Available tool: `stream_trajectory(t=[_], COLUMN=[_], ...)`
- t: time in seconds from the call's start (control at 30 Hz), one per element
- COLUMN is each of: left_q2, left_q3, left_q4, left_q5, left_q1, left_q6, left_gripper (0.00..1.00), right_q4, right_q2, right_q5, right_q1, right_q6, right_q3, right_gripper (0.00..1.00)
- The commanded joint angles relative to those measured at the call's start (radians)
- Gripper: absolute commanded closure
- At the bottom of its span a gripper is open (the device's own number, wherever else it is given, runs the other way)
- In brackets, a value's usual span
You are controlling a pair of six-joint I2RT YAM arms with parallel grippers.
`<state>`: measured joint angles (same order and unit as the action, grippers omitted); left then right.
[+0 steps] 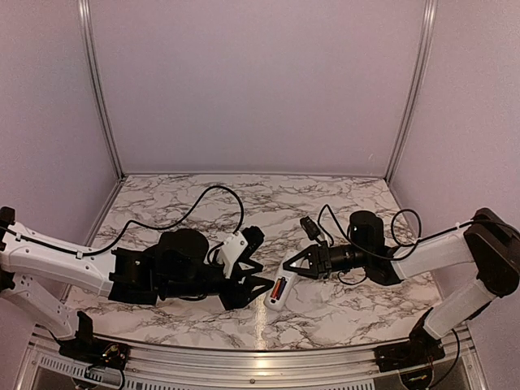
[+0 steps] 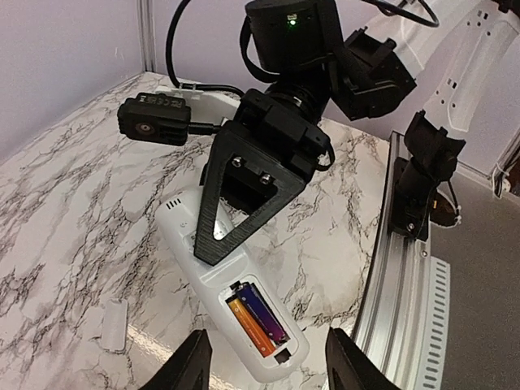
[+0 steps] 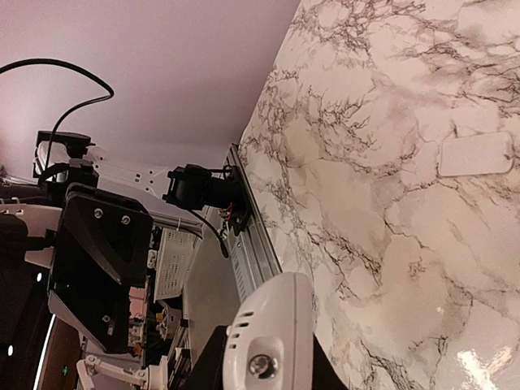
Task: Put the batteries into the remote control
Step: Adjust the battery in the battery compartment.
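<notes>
The table (image 2: 73,203) is flat, shiny stone-look marble, white with grey wiggly lines. The remote control (image 2: 203,244) is near the front edge, in the middle. It is smooth white plastic, long with round corners, and lies back side up. Its little box for batteries is open. The two batteries (image 2: 256,318) lie inside it side by side. They are small round sticks, one orange (image 2: 246,325) and one dark (image 2: 268,311).

The right gripper (image 1: 288,268) is black with pointy, three-cornered fingers. It is clamped on the far end of the remote and hides part of it. The left gripper (image 1: 262,260) has its fingers wide apart, with nothing in them. Only their tips show in its own camera.

One thin white strip (image 2: 114,325) lies flat beside the remote, not touching it. It is hard to find from above.
</notes>
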<state>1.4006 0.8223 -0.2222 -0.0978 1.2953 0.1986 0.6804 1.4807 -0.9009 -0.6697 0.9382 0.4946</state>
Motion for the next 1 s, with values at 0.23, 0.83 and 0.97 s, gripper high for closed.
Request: stream_trajectory(t=[0.23, 0.83, 0.97], left_q2=[-0.014, 0.062, 0.093], left_q3=[-0.031, -0.005, 0.017], left_q4=[0.138, 0.097, 0.112], left_q5=[-0.044, -0.117, -0.114], left_q1=[0.064, 0.108, 0.109], left_q6=[-0.522, -0.586, -0.596], left_gripper=[0.63, 0.76, 0.76], right_q4=[-0.287, -0.353, -0.353], right_q2=[0.006, 0.036, 0.035], right_q5=[-0.054, -0.058, -0.059], right_q1=[-0.089, -0.14, -0.141], right_q6=[-0.207, -0.257, -0.255], right_q3=[0.146, 0.184, 0.186], right_gripper=[1.0, 1.0, 1.0])
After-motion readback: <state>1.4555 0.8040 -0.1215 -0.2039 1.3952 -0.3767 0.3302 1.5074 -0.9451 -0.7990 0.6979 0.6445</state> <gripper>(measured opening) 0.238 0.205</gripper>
